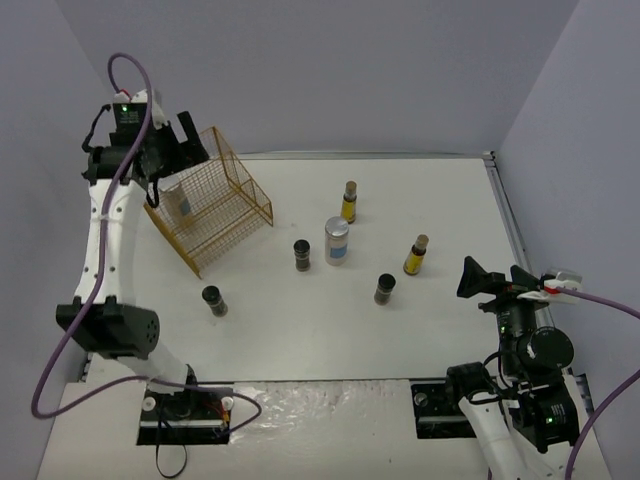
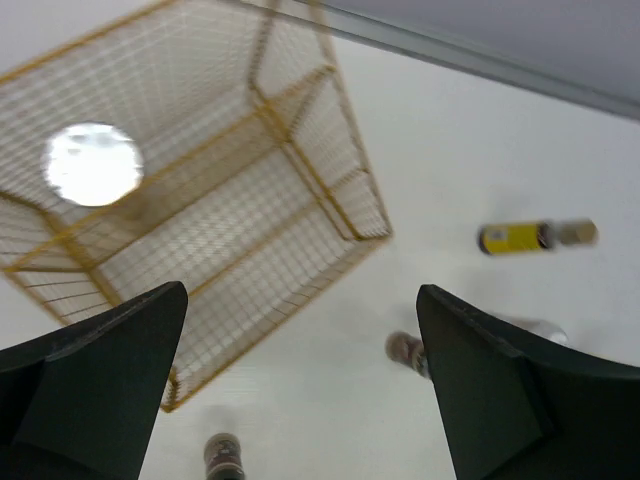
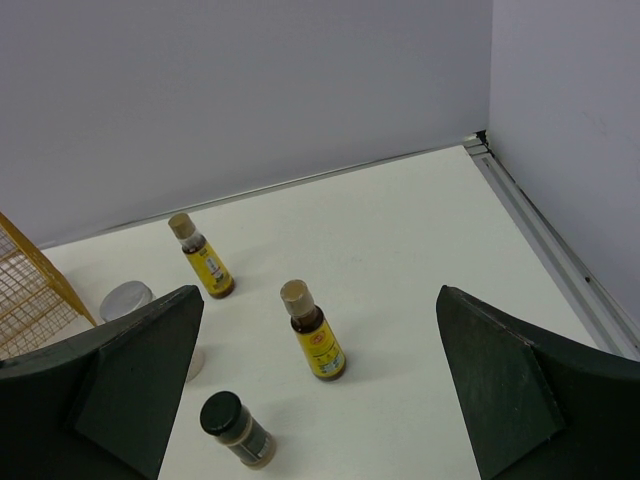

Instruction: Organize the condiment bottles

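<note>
One silver-lidded white bottle [image 1: 178, 198] stands inside the gold wire rack [image 1: 232, 207]. Its lid [image 2: 92, 163] shows through the mesh in the left wrist view. My left gripper [image 1: 190, 150] is open and empty, raised above the rack's back edge. On the table stand the other white bottle [image 1: 337, 240], three dark black-capped jars [image 1: 302, 254] [image 1: 385, 288] [image 1: 214, 300] and two yellow tan-capped bottles [image 1: 349, 201] [image 1: 417, 254]. My right gripper [image 1: 472, 283] is open and empty to the right of them. The right wrist view shows both yellow bottles [image 3: 316, 332] [image 3: 205, 258] and a dark jar [image 3: 238, 430].
The rack sits tilted at the back left, its open side facing the bottles. A metal rail [image 1: 510, 220] runs along the table's right edge next to the wall. Grey walls close in the back and both sides.
</note>
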